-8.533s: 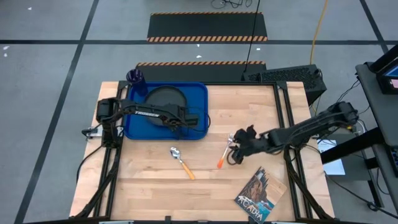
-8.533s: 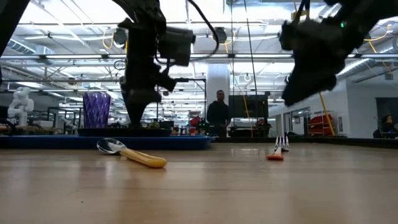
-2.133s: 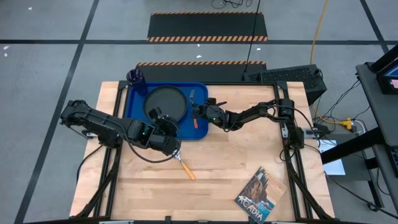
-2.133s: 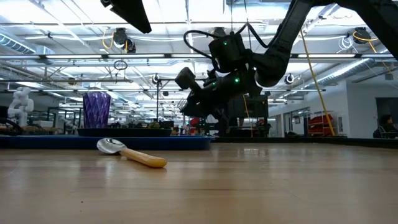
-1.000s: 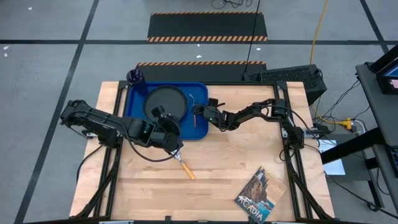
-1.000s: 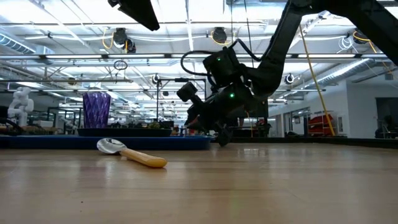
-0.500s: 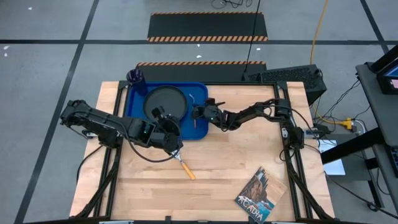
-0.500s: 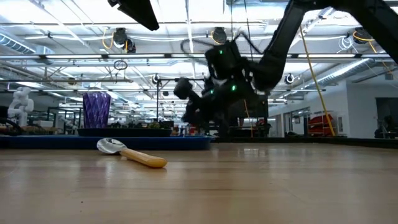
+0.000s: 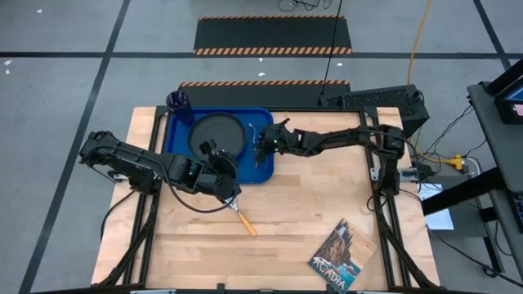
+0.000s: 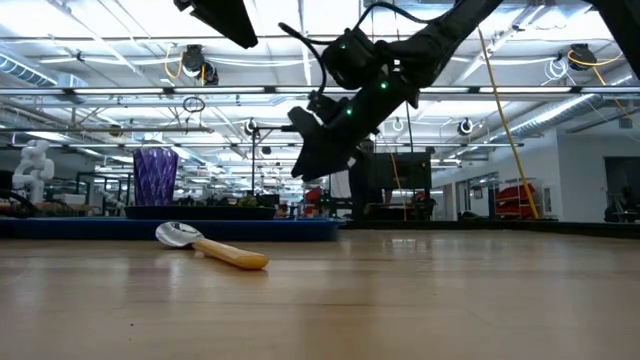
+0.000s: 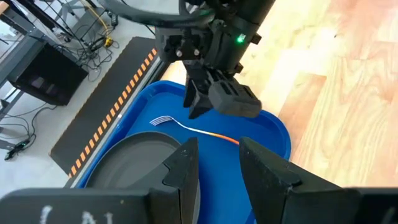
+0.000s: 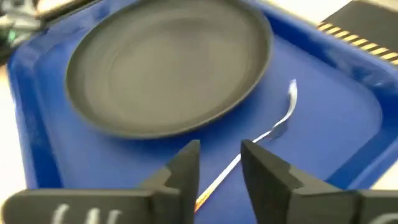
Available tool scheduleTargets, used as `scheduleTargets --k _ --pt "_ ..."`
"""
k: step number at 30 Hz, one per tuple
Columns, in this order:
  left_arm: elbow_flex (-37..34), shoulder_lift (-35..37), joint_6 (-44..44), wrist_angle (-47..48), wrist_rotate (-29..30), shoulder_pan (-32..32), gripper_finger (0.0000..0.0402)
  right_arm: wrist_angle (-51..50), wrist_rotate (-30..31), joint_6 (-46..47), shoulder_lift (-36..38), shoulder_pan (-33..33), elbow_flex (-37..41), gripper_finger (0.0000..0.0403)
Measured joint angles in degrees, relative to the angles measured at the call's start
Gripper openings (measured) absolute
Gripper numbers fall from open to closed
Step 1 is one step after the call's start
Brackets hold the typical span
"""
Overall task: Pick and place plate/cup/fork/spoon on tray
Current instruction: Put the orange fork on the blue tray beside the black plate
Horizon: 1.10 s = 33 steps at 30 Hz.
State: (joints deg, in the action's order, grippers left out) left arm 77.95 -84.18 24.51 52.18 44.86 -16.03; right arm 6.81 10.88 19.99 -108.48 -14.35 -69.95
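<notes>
Tray point(image 9: 178, 155) bright blue; plate point(image 9: 217, 132) on it flat black, reading dull grey up close; cup point(image 9: 179, 101) dark purple, translucent violet from table level. Fork point(image 11: 186, 126) silver at the tines, orange at the handle; spoon point(image 10: 210, 244) silver bowl, yellow-orange handle. Table point(image 9: 310, 212) pale blond wood; both arms dark, one showing small green lights; floor mats point(image 9: 270, 34) black edged in orange-and-black stripes.
</notes>
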Motion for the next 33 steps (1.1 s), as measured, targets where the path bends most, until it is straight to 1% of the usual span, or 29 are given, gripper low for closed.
scheduleTargets --k 5,9,11,14,15,20,27,33 --pt "0.0 0.0 0.1 -0.6 0.0 0.0 0.012 -0.4 -0.5 -0.9 -0.6 -1.0 -0.3 0.0176" --pt "0.0 0.0 -1.0 -2.1 0.0 0.2 0.012 -0.2 -0.3 -1.6 -1.2 -2.0 -0.4 0.02" --pt "0.0 0.0 -1.9 -2.9 0.0 0.5 0.012 1.8 -0.4 -1.5 -2.1 -2.6 -0.4 0.0204" --pt "0.0 0.0 -2.0 -2.9 0.0 1.0 0.012 2.0 0.2 -0.9 -3.1 -3.6 -0.4 0.0205" --pt "0.0 0.0 -2.0 -2.9 0.0 1.2 0.012 3.0 1.3 0.0 -3.9 -3.8 -0.7 0.0205" --pt "0.0 0.0 -1.7 -2.7 0.1 1.9 0.012 3.3 1.4 3.5 -6.1 -5.0 -0.8 0.0205" --pt "0.0 0.0 -1.6 -2.7 -1.0 1.8 0.012 8.0 1.0 2.9 -7.7 -6.3 -0.8 0.0206" --pt "0.0 0.0 -1.5 -2.8 -1.0 2.0 0.012 8.4 1.0 2.9 -7.7 -8.3 -0.8 0.0206"
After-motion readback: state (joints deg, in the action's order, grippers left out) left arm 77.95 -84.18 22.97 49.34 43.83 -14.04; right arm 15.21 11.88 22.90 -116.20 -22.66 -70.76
